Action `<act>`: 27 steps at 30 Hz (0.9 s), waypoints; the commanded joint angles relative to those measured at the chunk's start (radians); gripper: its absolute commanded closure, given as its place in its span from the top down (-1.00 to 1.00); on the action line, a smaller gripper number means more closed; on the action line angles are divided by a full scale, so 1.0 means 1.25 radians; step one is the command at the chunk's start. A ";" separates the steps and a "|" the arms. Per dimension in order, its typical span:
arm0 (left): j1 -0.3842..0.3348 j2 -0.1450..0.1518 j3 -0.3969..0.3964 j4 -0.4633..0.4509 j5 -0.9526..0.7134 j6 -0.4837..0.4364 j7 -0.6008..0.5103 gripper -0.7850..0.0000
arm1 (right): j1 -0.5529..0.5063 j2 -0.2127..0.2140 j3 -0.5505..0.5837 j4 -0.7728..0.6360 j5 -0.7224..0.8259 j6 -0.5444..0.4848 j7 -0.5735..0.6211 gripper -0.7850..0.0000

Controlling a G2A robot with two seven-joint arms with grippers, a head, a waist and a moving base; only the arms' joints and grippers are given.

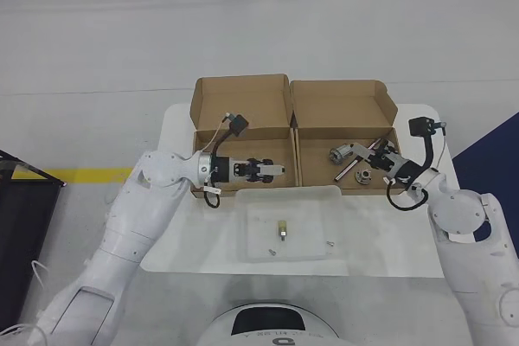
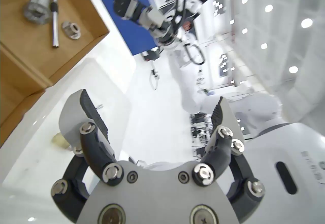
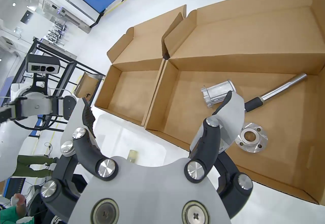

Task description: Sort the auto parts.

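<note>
Two open cardboard boxes stand side by side at the back of the white table. The left box (image 1: 242,130) is empty inside (image 3: 132,93). The right box (image 1: 339,108) holds a flanged metal cylinder (image 3: 218,93), a steel rod with a black collar (image 3: 276,89) and a round flange disc (image 3: 251,136). My left gripper (image 2: 155,110) is open and empty, hovering by the left box's front wall (image 1: 272,170). My right gripper (image 3: 158,105) is open and empty above the right box (image 1: 376,158), close to the cylinder and rod.
In front of the boxes a shallow white tray (image 1: 251,208) carries a small brass part (image 1: 281,229) and two tiny screws (image 1: 271,253) (image 1: 329,243). A black rack (image 1: 9,208) stands on the floor at the left, beyond the table edge.
</note>
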 commanded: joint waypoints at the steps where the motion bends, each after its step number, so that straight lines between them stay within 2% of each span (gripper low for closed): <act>1: -0.001 -0.001 0.001 0.006 -0.013 -0.001 0.002 1.00 | 0.001 0.000 -0.001 0.000 -0.001 0.001 0.000 1.00; 7: -0.001 -0.001 0.001 0.006 -0.013 -0.001 0.002 1.00 | 0.001 0.000 -0.001 0.000 -0.001 0.001 0.000 1.00; 8: -0.002 0.000 0.010 0.001 0.019 0.002 -0.005 1.00 | 0.001 0.000 -0.001 0.000 -0.001 0.001 0.000 1.00; 9: -0.008 0.002 0.051 -0.028 0.156 0.022 -0.014 1.00 | 0.001 0.000 -0.001 0.000 -0.001 0.001 0.000 1.00; 11: -0.004 -0.005 0.128 -0.077 0.272 0.080 -0.011 1.00 | 0.001 0.000 -0.001 0.000 -0.001 0.001 0.000 1.00; 15: -0.031 -0.017 0.209 -0.092 0.331 0.148 -0.044 1.00 | 0.001 0.000 -0.001 0.000 -0.001 0.001 0.000 1.00; 18: -0.047 -0.024 0.257 -0.088 0.389 0.202 -0.048 0.79 | 0.001 0.000 -0.001 0.000 -0.001 0.001 0.000 1.00; 21: -0.052 -0.032 0.305 -0.083 0.466 0.272 -0.024 0.87 | 0.001 0.000 -0.001 0.000 -0.001 0.001 0.000 1.00; 27: -0.071 -0.056 0.392 -0.032 0.543 0.343 0.006 0.92 | 0.001 0.000 -0.001 0.000 -0.001 0.001 0.000 1.00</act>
